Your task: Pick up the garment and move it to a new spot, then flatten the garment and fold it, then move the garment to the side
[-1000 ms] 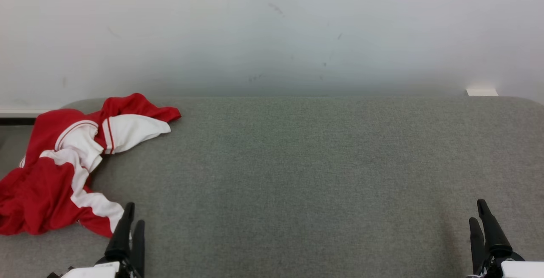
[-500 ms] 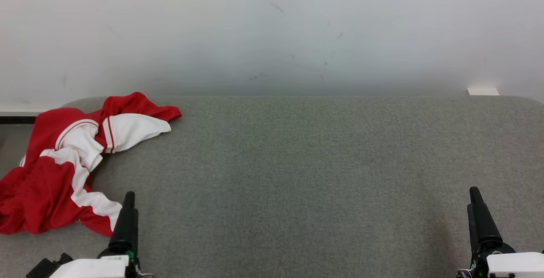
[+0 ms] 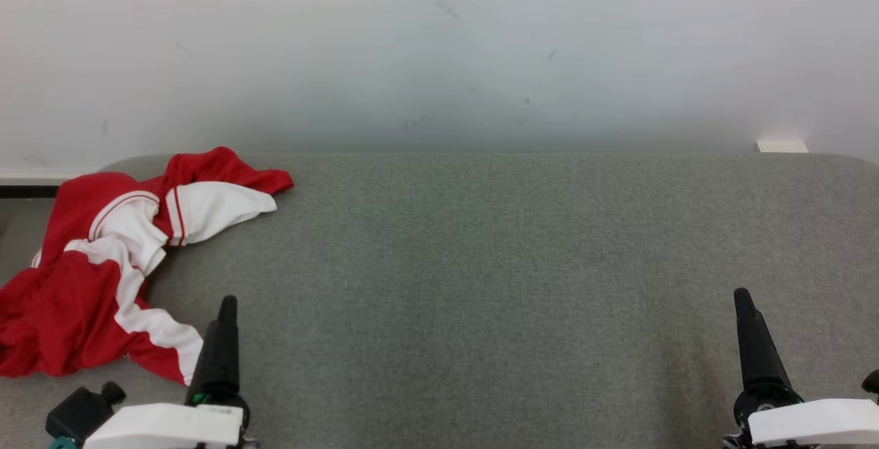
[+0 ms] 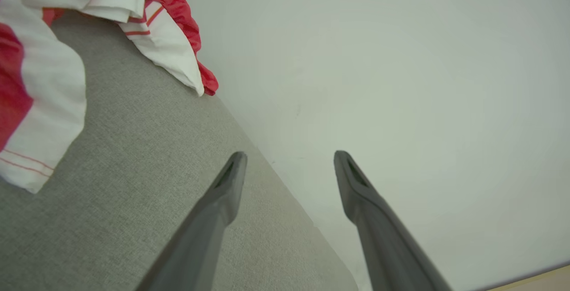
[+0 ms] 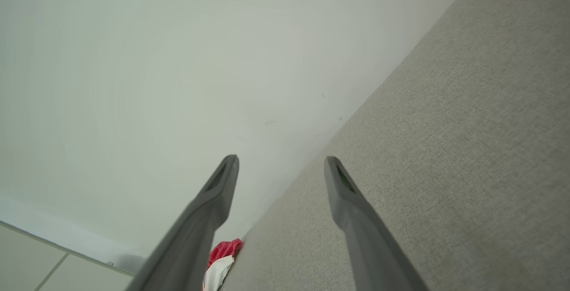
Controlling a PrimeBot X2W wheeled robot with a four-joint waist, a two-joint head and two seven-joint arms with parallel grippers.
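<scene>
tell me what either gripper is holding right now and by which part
Nothing is held. The left gripper and the right gripper both stand open and empty; the garment lies crumpled on the grey table.

Garment lying at the table's left end
I'm holding my left gripper just right of its near corner, my right gripper at the near right, the wall standing behind.

Soft, creased red-and-white cloth garment; table covered in matt, finely woven grey fabric; smooth matt wall; gripper fingers dull dark plastic.
</scene>
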